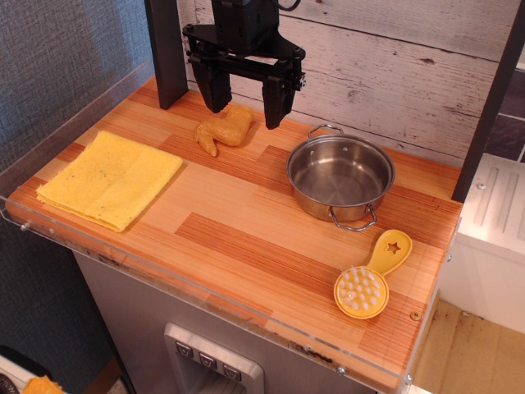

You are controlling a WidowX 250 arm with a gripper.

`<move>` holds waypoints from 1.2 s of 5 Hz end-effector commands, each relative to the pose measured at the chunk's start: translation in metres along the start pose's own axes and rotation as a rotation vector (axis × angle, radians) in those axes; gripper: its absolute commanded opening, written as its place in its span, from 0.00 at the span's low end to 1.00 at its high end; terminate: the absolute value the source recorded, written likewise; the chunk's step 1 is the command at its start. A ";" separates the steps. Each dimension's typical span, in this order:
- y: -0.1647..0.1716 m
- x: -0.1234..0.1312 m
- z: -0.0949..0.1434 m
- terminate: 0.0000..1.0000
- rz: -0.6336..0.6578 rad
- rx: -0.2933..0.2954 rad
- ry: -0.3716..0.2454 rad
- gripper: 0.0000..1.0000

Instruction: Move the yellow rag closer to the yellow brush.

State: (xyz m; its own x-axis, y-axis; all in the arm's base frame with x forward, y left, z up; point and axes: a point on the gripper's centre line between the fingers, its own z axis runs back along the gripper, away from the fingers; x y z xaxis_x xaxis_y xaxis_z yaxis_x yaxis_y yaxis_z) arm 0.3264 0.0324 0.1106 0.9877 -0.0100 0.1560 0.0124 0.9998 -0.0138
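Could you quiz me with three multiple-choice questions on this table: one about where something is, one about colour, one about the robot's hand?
1. Where is the yellow brush?
A. Inside the pot
B. On the wood in front of the steel pot
C. On the rag

2. What colour is the rag?
A. Blue
B. White
C. Yellow

3. How is the hand?
A. Open, holding nothing
B. Gripping the rag
C. Gripping the pot

Answers: B, the brush lies near the table's front right corner; C, it is bright yellow; A, its fingers are spread above the toy chicken wing.
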 end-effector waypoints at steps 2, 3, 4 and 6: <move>0.032 -0.018 -0.005 0.00 -0.028 -0.001 -0.008 1.00; 0.069 -0.037 -0.010 0.00 -0.005 0.012 -0.017 1.00; 0.111 -0.056 -0.007 0.00 0.047 0.047 -0.026 1.00; 0.163 -0.070 -0.031 0.00 0.110 0.106 0.012 1.00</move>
State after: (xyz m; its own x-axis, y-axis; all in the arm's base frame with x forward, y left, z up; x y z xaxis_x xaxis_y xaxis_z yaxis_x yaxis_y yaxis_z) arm 0.2622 0.1905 0.0504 0.9888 0.1045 0.1063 -0.1098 0.9929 0.0457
